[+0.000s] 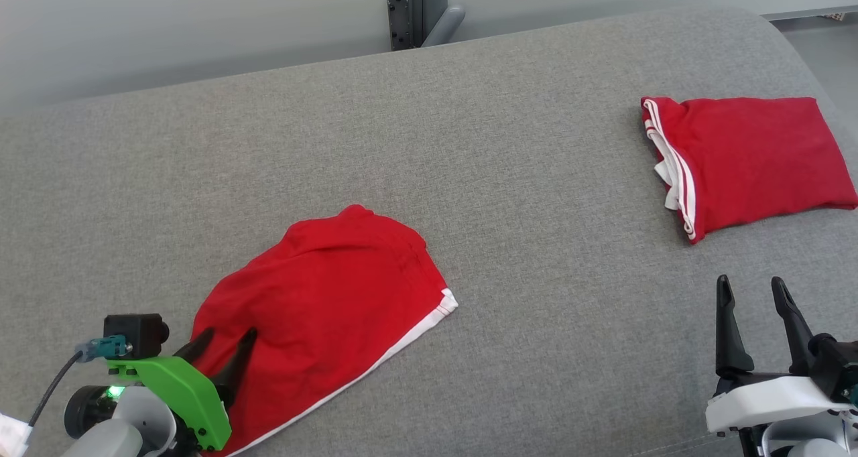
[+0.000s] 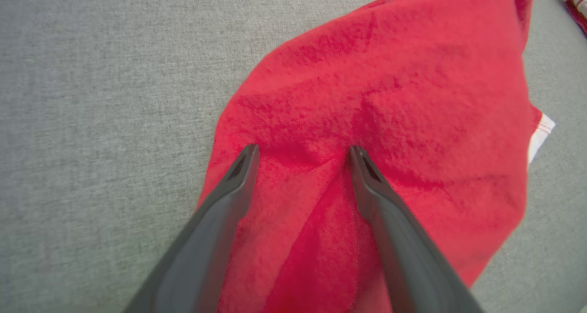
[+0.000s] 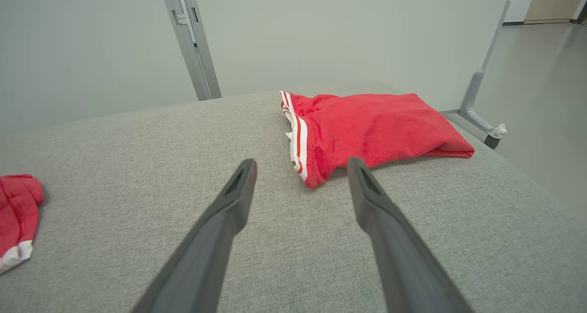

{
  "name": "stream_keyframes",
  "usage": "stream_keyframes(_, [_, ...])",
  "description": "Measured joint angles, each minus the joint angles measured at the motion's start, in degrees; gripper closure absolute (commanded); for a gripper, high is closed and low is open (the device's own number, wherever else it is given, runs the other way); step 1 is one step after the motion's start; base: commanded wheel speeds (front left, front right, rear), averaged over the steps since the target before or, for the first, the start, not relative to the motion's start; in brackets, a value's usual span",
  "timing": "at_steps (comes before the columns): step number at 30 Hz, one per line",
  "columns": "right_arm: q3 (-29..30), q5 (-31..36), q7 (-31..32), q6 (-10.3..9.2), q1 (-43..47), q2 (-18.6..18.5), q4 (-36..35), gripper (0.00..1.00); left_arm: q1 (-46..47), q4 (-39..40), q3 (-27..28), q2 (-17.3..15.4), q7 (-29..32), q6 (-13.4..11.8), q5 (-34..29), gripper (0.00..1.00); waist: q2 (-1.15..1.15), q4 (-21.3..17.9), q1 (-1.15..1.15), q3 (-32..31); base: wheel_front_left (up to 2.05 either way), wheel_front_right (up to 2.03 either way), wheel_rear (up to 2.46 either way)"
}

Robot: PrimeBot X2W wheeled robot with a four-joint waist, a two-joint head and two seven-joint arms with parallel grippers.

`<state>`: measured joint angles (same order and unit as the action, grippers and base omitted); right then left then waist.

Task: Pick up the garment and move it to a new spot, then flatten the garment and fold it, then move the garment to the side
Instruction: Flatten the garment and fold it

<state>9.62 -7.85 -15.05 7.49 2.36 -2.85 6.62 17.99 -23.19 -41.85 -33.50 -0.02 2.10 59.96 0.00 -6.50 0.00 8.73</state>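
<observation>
I see the rumpled red garment [image 1: 322, 296], fleecy with a white hem, near the front-left edge of the gray woven cushion [image 1: 469, 142]. My left gripper [image 1: 229, 334] angles down onto it, fingers spread wide and gripping nothing; the right gripper [image 1: 750, 283] hovers, likewise splayed and empty.

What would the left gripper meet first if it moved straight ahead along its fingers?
Most likely the loose red garment: the open left gripper points right at it, tips over the cloth, though whether they already touch is unclear.
</observation>
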Motion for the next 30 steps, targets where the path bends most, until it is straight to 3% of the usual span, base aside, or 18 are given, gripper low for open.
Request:
stream_keyframes(8, [0.3,0.0,0.0,0.0,0.0,0.0,-0.2,0.0,1.9,2.7,-1.1,0.4,2.1,2.5,0.5,0.0,0.0,0.5,0.0,0.0,0.0,0.0,0.0])
stream_keyframes(21, [0.0,-0.2,0.0,0.0,-0.4,0.0,-0.1,0.0,7.8,9.3,-2.0,-2.2,9.4,2.3,0.1,0.0,0.0,-0.8,0.0,1.3,0.0,0.0,0.0])
stream_keyframes(30, [-1.1,-0.2,0.0,0.0,-1.5,0.0,0.2,0.0,12.2,1.7,-6.2,0.5,19.7,4.0,3.0,0.0,0.0,-2.0,0.0,1.9,0.0,0.0,0.0])
